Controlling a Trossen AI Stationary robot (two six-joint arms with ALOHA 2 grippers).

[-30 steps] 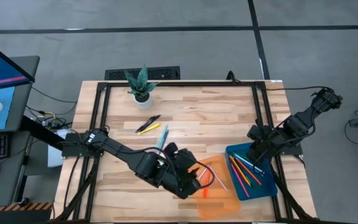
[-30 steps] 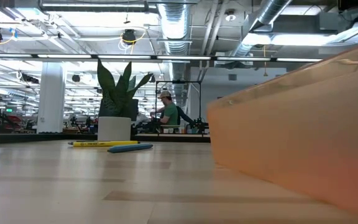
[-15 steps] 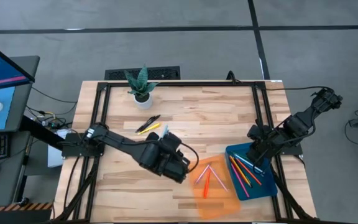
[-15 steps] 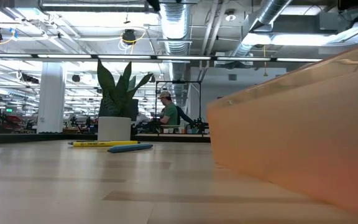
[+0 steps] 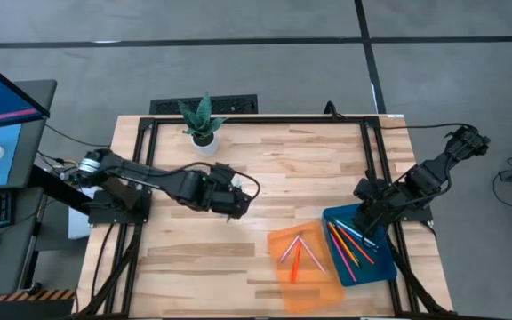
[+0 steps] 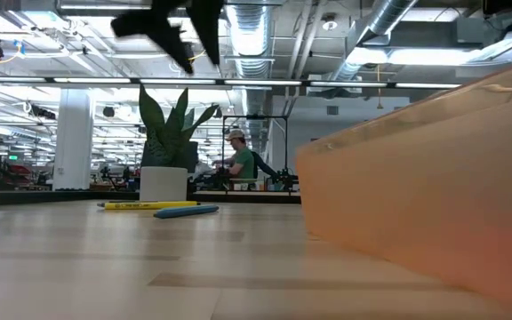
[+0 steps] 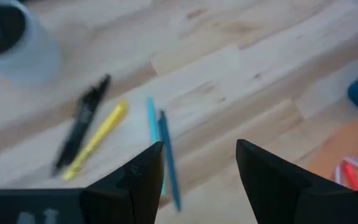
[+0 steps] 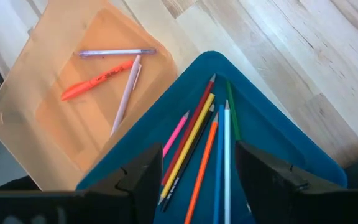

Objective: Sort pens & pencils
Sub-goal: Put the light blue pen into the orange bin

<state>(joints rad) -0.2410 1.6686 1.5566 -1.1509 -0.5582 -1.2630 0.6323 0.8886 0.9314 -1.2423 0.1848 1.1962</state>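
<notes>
Hovering above the wooden table (image 5: pixel 265 178), the left gripper (image 5: pixel 229 204) had its two dark fingers apart and held nothing. Just beyond them, toward the small potted plant in a white pot (image 5: pixel 201 123), lay the four loose writing sticks: a black pen (image 7: pixel 79 124), a yellow marker (image 7: pixel 97 138) and two thin blue pens (image 7: pixel 163 155) side by side. Seen from the wrist, the blue pair ran almost straight away from the gap between the fingers, so I judged that the wrist would not have to turn before the jaws could close across one of them. This arm was clearly the nearer one. The right gripper (image 8: pixel 194 180) waited well apart, over the flat blue tray (image 5: pixel 389 267) with its coloured pencils (image 8: pixel 197 143); its fingers stood open too, empty. Beside that tray, the translucent orange tray (image 5: pixel 323 289) already held three pens (image 5: pixel 299 253), one orange-red and two pale
</notes>
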